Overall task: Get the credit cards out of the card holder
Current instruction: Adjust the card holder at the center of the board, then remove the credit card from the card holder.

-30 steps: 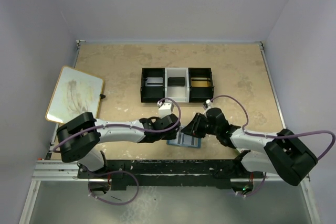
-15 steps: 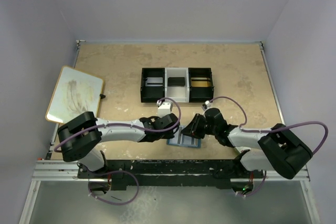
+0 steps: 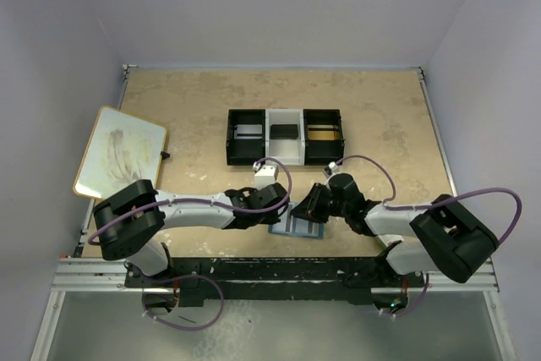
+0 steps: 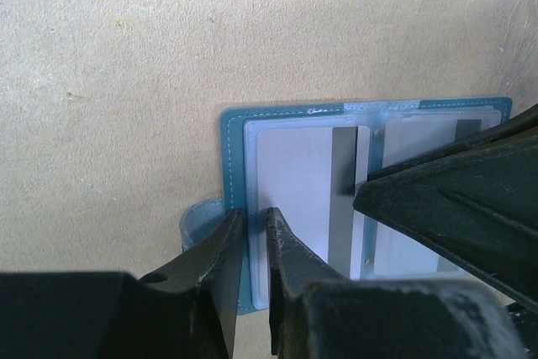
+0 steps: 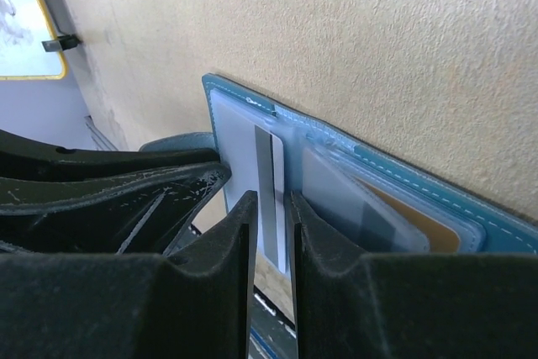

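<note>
While the card holder [image 4: 231, 124] is lying open and flat on the table, on the arm-base side of the compartment tray [image 3: 286, 151] and apart from it, both grippers are meeting over it on that same side of the tray. The left gripper [image 4: 255, 218] is standing narrowed to a slit astride the free edge of the page bearing the pale card [image 4: 294, 174]. The right gripper [image 5: 271, 197] is likewise nearly closed over that card's dark-striped edge. Whether either is actually pinching anything I cannot tell. The cards are looking thin, stiff, light and slick, and they are sitting in clear soft sleeves that are probably clinging to them. A hold is likely best taken on an exposed edge while the other gripper is pinning the card holder's blue border. Counting: one card holder, one compartment tray with three compartments, two grippers, and two sure cards, the pale card and a gold card [image 5: 420, 226]. A greyish face overlying the gold card may be a third.
</note>
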`<act>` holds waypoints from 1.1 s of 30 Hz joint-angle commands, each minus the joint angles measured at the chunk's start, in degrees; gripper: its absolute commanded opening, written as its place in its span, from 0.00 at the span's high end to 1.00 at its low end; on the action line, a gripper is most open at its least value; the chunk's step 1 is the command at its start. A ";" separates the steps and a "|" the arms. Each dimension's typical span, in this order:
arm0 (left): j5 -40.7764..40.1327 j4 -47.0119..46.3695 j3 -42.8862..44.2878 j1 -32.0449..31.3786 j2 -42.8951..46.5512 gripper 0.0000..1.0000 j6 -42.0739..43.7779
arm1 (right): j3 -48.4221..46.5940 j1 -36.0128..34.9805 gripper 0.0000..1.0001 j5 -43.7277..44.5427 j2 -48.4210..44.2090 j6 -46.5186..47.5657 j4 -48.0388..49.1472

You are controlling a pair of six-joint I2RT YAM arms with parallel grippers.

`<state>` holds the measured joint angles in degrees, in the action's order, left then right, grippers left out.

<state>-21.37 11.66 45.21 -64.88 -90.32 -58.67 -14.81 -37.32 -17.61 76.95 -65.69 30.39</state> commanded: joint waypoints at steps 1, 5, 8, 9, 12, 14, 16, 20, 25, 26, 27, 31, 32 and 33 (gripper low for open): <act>0.53 -0.06 -0.27 0.19 -0.53 0.87 1.31 | -1.61 0.17 0.77 -1.02 1.54 0.78 1.93; 0.79 -0.24 -0.09 0.19 -0.68 0.89 1.58 | -0.84 0.22 0.80 -2.28 2.33 0.40 4.71; 0.85 -0.11 0.10 0.20 -0.95 0.91 1.81 | -0.68 0.23 0.92 -3.54 2.85 0.39 6.34; 0.43 0.23 0.21 0.19 -1.03 0.92 1.70 | -0.62 0.23 0.96 -3.60 2.67 0.27 6.42; -1.02 1.70 0.27 0.19 -1.18 0.95 0.85 | -0.73 0.20 1.00 -1.75 0.81 0.31 3.97; -1.76 2.39 0.23 0.19 -1.22 0.97 0.49 | -0.51 0.31 1.00 -1.18 -0.69 0.39 2.09; -2.01 2.69 0.16 0.19 -1.51 0.98 0.32 | -0.04 0.54 1.00 -1.12 -2.23 0.45 0.94; -2.33 3.63 0.40 0.19 -1.95 0.99 0.48 | 0.65 1.37 1.00 -0.87 -3.46 1.09 -0.97; -2.79 4.64 0.31 0.19 -1.69 1.00 0.82 | 0.14 3.79 1.00 -1.84 -2.62 3.46 -4.14; -2.80 4.58 0.32 0.19 -1.69 1.00 1.00 | 0.09 4.25 1.00 -2.31 -2.47 4.02 -4.12; -2.82 4.48 0.31 0.19 -1.66 1.00 1.14 | 0.05 4.71 1.00 -2.82 -2.36 4.52 -4.00; -2.89 4.63 0.65 0.19 -1.60 1.00 1.28 | -1.29 5.94 1.00 -3.14 -2.13 7.08 -6.33; -2.89 4.62 0.72 0.19 -1.50 1.00 1.33 | -1.35 6.10 1.00 -3.34 -2.15 7.31 -6.19; -2.94 4.66 0.75 0.19 -1.21 1.00 1.34 | -1.36 6.13 0.99 -3.78 -2.11 7.48 -5.95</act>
<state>-22.92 12.60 45.43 -64.90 -90.76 -57.91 -14.55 -32.03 -20.71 74.61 -61.60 25.89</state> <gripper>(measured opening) 0.002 0.005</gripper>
